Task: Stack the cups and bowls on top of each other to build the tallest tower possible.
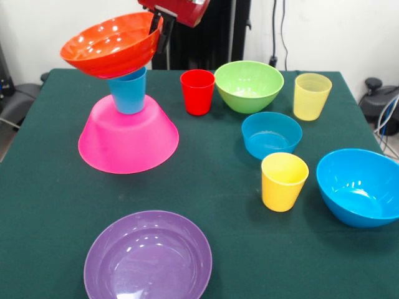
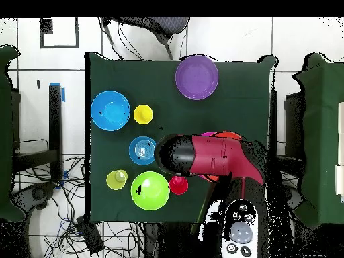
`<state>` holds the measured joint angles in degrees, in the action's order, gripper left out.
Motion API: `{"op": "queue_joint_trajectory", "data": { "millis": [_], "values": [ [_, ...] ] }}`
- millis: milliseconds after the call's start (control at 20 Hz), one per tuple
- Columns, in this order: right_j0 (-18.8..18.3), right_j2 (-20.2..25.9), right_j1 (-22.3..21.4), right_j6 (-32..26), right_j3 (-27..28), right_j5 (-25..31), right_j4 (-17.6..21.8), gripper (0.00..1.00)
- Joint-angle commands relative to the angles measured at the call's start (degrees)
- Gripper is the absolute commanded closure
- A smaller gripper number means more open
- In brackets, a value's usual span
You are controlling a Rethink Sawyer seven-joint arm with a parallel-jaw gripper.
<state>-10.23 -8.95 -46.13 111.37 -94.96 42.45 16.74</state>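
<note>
Gripper [image 1: 157,28] fingers apparently clamped rim of glossy orange plastic bowl [image 1: 112,45], tilted atop blue plastic tumbler [image 1: 129,91] on inverted pink bowl [image 1: 128,137]

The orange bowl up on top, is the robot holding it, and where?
Yes. The end effector grips the orange bowl by its rim, on the right side in the front view. The bowl sits tilted on the blue cup, which stands on the upside-down pink bowl.
</note>
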Motion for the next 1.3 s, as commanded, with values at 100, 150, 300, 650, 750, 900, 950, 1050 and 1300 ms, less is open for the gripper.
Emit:
{"op": "queue_joint_trajectory", "data": {
  "millis": [100, 150, 300, 650, 750, 900, 950, 1050, 1300],
  "values": [
    [1.22, 5.33, 2.56, -2.03, 0.18, 4.52, 1.67, 1.0],
    [1.29, 5.29, 2.84, -1.86, 0.45, 4.47, 1.77, 1.0],
    [1.76, 4.76, 2.67, -1.45, 0.38, 4.84, 2.06, 1.0],
    [2.46, 3.96, 3.39, -0.97, 1.45, 6.97, 2.24, 1.0],
    [2.75, 3.68, 3.16, -0.67, 1.01, 6.89, 2.29, 1.0],
    [2.72, 3.39, 3.53, 0.19, 1.41, 7.47, 1.75, 1.0],
    [2.48, 3.56, 3.51, 0.08, 1.3, 7.53, 1.44, 1.0],
    [2.49, 3.39, 3.29, -0.11, 0.75, 7.46, 1.59, 1.0],
    [3.05, 3.01, 3.79, -0.49, 2.02, 9.75, 2.28, 1.0]
  ]
}}
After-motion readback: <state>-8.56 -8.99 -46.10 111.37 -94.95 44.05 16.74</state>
